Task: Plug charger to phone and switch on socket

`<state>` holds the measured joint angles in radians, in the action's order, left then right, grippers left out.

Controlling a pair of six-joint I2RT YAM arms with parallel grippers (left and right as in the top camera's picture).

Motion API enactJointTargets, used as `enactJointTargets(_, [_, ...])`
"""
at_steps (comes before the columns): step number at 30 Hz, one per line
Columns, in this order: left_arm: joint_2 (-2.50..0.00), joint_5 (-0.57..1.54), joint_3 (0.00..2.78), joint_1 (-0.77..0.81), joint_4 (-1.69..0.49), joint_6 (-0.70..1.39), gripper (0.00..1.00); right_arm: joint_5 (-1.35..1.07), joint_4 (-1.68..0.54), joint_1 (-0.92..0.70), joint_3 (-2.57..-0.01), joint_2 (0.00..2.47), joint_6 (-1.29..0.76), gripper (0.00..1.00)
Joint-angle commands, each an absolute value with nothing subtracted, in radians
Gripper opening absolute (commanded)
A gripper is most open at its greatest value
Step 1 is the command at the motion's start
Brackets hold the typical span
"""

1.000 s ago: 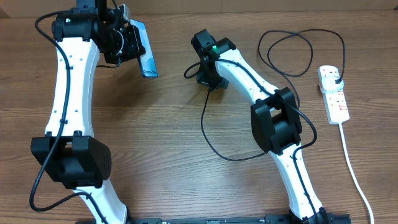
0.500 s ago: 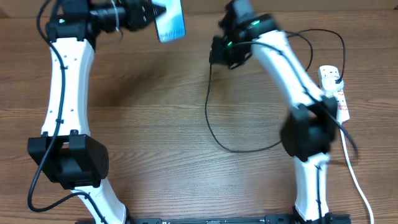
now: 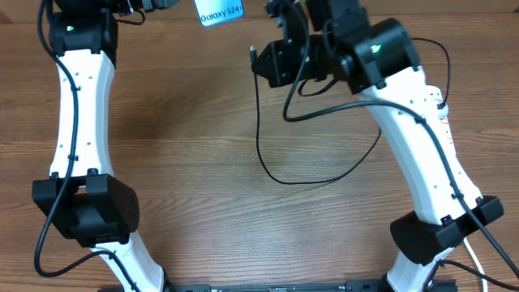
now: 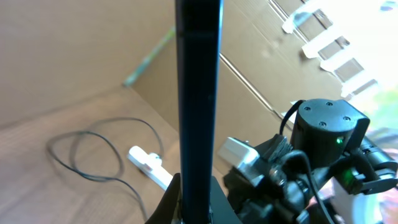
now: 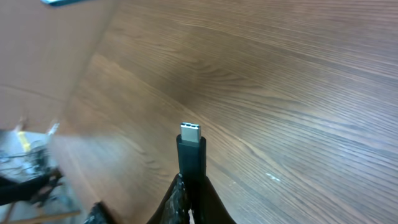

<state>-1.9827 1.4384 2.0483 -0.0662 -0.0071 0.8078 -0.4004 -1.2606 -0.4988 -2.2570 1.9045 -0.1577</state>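
left claw [image 4: 194, 198] clamping phone [image 4: 198, 93], right claw [image 5: 190, 199] pinching charger [image 5: 191, 155] tip, seemingly apart

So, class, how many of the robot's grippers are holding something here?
2. The left gripper, top left in the overhead view, is shut on the phone; the right gripper, top centre, is shut on the charger.

Open table [image 3: 186, 162] left of centre, charger cable [image 3: 258, 122] looping across the middle, phone [image 3: 219, 11] aloft far side.

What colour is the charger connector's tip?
Silver connector tip on the thin black charger cable; clearest in right wrist view.
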Motion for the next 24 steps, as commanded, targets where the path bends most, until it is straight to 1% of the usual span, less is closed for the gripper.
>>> enactJointTargets(1, [-1.971, 1.542, 2.064, -0.025, 0.004, 0.848, 0.04, -0.221, -1.259, -0.546, -2.26, 1.869, -0.187, 0.04])
enactJointTargets(6, [-1.971, 1.541, 2.064, 0.009, 0.004, 0.841, 0.04, -0.013, -1.256, -0.621, -2.26, 1.832, -0.244, 0.04])
enactJointTargets(8, [-1.971, 1.542, 2.064, 0.01, 0.003, 0.83, 0.04, 0.019, -1.256, -0.638, -2.26, 1.81, -0.244, 0.04])
enactJointTargets(14, [-1.971, 1.538, 2.064, 0.009, -0.003, 0.818, 0.04, 0.025, -1.275, -0.651, -2.26, 1.764, -0.243, 0.04])
enactJointTargets(24, [-1.974, 1.502, 2.063, 0.014, -0.035, 0.807, 0.04, 0.025, -1.295, -0.679, -2.26, 1.763, -0.244, 0.04])
